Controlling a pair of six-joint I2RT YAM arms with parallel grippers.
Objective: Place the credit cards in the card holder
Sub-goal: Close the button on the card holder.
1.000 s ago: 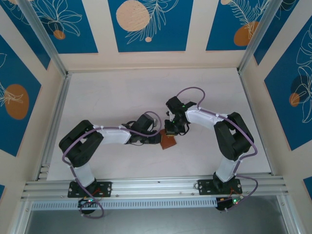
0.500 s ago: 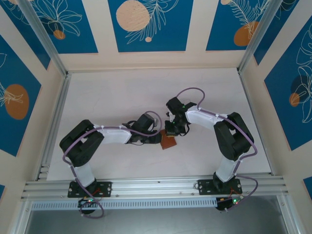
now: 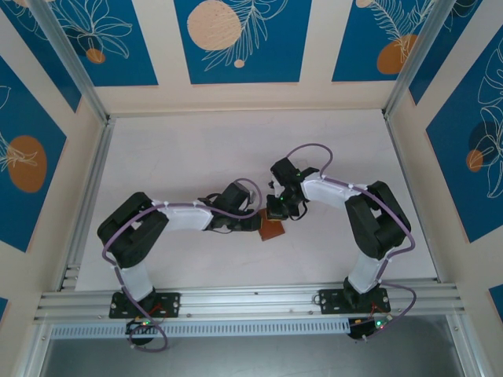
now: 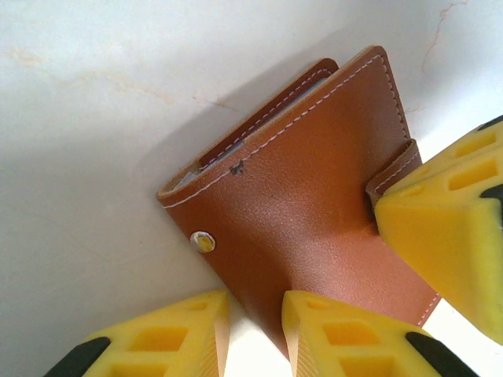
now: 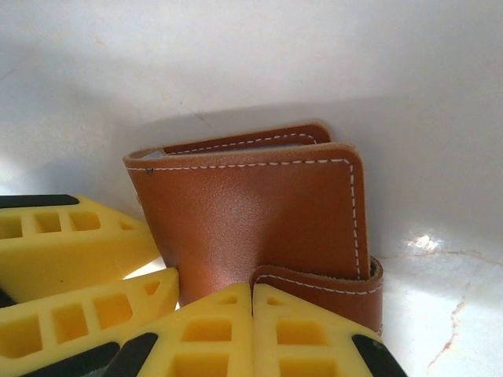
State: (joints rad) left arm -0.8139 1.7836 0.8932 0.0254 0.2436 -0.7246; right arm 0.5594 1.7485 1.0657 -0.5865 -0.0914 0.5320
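Note:
The card holder [image 3: 271, 229] lies folded shut on the white table, a brown stitched wallet [image 4: 314, 204] with a pale snap [image 4: 203, 241] near its edge. Its strap [image 5: 330, 284] curls round one side. My left gripper [image 4: 255, 338] is open, and the wallet's near corner reaches into the gap between its yellow fingers [image 4: 157, 342]. My right gripper [image 5: 251, 326] is shut, fingertips pressed together against the end of the strap. It also shows as a yellow block [image 4: 444, 236] at the strap in the left wrist view. The credit cards are hidden.
Both arms meet over the wallet at mid-table [image 3: 196, 149]. Aluminium rails [image 3: 86, 196] and patterned blue walls close in the table on three sides. My left gripper's fingers [image 5: 71, 236] crowd the wallet's left side in the right wrist view.
My right wrist has shifted very slightly towards the wallet. The wallet and the left arm have stayed where they were.

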